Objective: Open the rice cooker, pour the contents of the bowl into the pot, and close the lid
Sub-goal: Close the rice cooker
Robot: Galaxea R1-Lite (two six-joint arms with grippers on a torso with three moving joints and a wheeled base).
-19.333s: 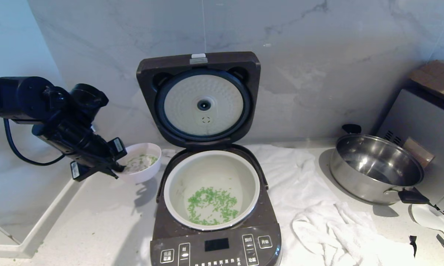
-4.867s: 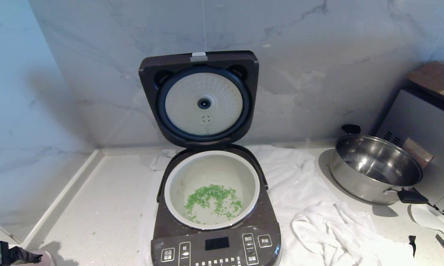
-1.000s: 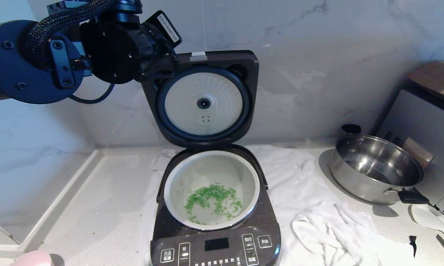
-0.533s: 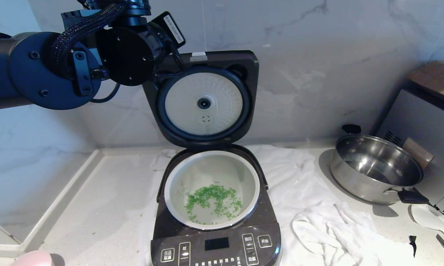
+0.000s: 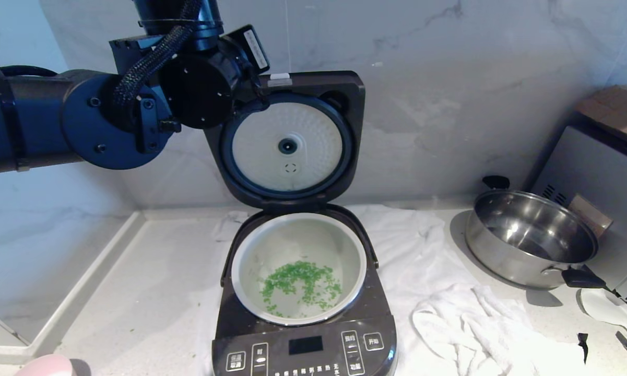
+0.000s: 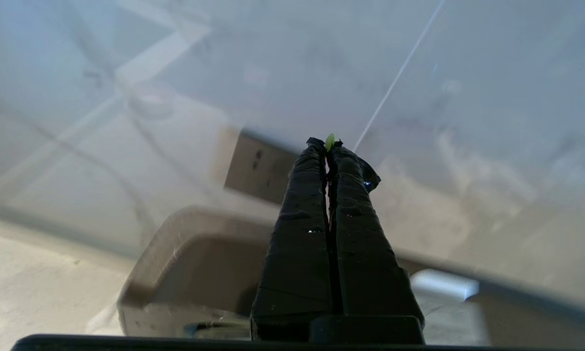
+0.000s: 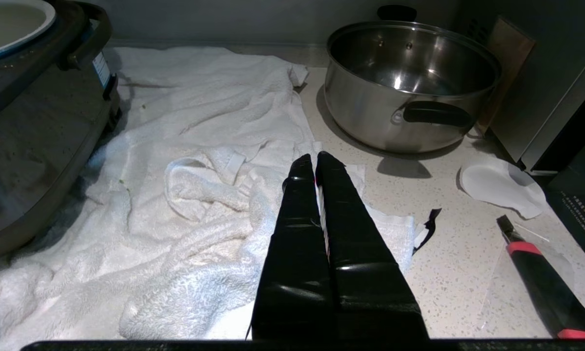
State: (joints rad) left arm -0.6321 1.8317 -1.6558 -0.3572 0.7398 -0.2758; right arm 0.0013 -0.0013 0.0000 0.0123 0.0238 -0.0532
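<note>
Shiny steel pan, rough white terry towel, glossy marble wall, matt dark plastic rice cooker.

Steel pan on counter, rt of white towel.

A wall of pale marble with thin grey veins fills the back of the room, and a second marble wall meets it at a corner on the left. A light speckled bench runs below, edged at the back and left by a low raised lip. A rumpled white towel spreads over the bench's right half. On the far right a grey metal cabinet with vent slots stands against the wall, a brown cardboard box on top of it. Soft, even daylight falls across the stone, throwing faint shadows
</note>
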